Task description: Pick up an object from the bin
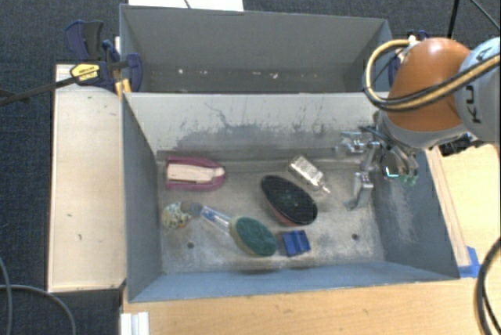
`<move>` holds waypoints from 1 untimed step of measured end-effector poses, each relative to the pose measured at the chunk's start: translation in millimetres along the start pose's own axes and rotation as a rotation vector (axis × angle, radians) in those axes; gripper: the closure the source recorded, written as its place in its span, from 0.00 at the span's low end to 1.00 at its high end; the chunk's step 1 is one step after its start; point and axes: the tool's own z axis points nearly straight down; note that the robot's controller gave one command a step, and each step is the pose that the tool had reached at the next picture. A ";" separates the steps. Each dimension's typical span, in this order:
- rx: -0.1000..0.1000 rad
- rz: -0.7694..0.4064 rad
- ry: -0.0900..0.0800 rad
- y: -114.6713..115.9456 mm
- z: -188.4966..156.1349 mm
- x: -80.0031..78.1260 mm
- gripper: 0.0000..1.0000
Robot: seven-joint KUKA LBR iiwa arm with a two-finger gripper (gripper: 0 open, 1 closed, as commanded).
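As the bin (149, 169) is looked down on from above, the claw (362, 186) is seen low over bare floor at the right-hand end, close to the right wall. Whether it is open or closed cannot be told, as its metal parts merge with the grey behind them.

Nearest to it, just to its left and a little farther back, a small clear wrapped packet (307, 171) is found. It is judged light, crinkly and somewhat slippery, and is best taken across its short middle.

Left of the claw and slightly nearer the front, just beside the packet, a black oval brush (288, 199) is laid flat. It is probably stiff and of moderate weight, and its narrow width would be spanned more easily than its length.

Farther left and toward the front, a small blue block (295, 243) and a green round-headed brush (254, 235) with a pale handle are set side by side. Well away to the left, a pink block (194, 174) and what may be a crumpled scrap (176, 216) are placed near the wall opposite the claw.
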 end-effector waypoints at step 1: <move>-0.002 -0.079 -0.002 61.6 62.3 4.0 0.00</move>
